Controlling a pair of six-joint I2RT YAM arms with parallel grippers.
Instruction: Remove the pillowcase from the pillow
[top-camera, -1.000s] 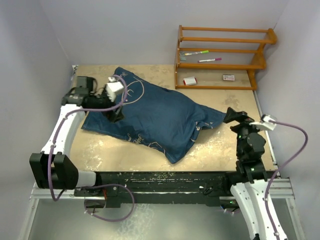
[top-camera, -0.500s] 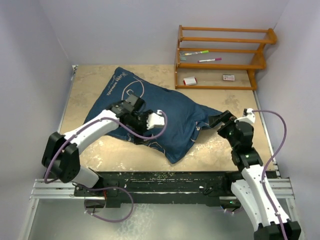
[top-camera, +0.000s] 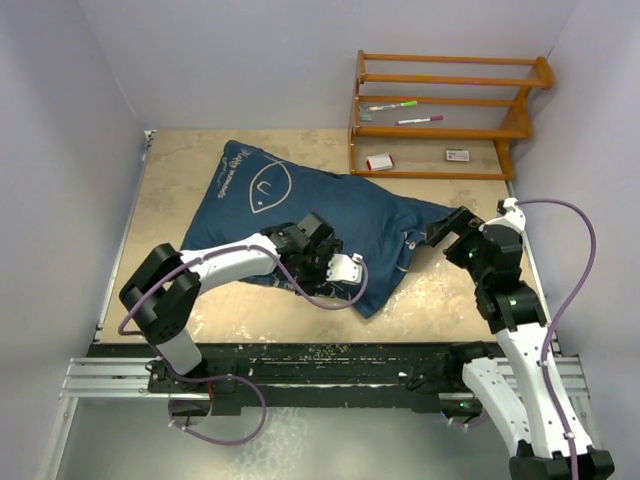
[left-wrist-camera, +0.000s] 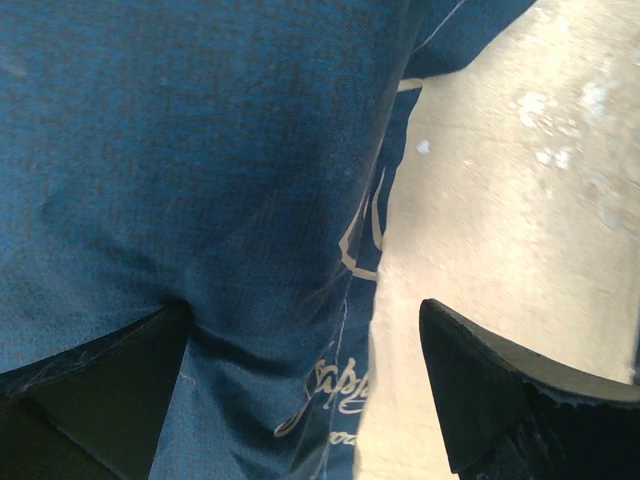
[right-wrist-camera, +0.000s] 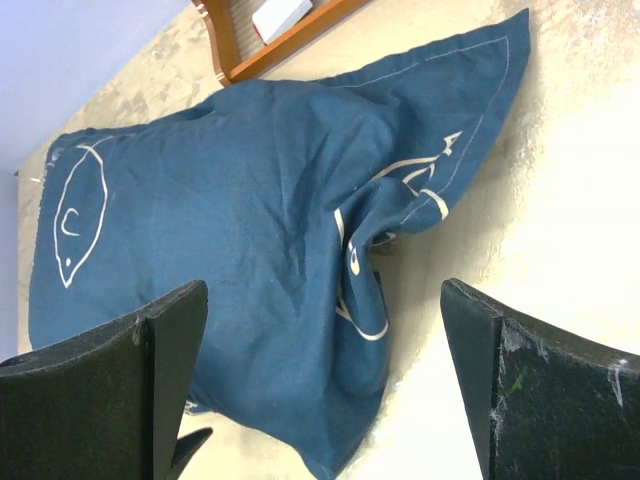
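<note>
The navy pillowcase (top-camera: 300, 205) with white line drawings lies bulging across the middle of the table. The pillow is hidden inside it; no cream fabric shows. My left gripper (top-camera: 318, 272) is open low over the pillowcase's front edge. In the left wrist view (left-wrist-camera: 310, 400) one finger presses on the blue fabric (left-wrist-camera: 200, 180) and the other hangs over bare table. My right gripper (top-camera: 447, 228) is open and empty beside the pillowcase's flat right corner. In the right wrist view (right-wrist-camera: 325, 390) its jaws frame the pillowcase (right-wrist-camera: 220, 230) from a distance.
A wooden shelf rack (top-camera: 450, 115) stands at the back right, holding markers (top-camera: 420, 120) and small boxes (top-camera: 380, 162). Grey walls close in the left, back and right sides. The tan tabletop (top-camera: 440, 300) shows in front of and around the pillowcase.
My left arm swung from the pillowcase's back left part across to its front edge. My right gripper shifted slightly left toward the right corner flap. The pillowcase's left front edge has drawn in.
</note>
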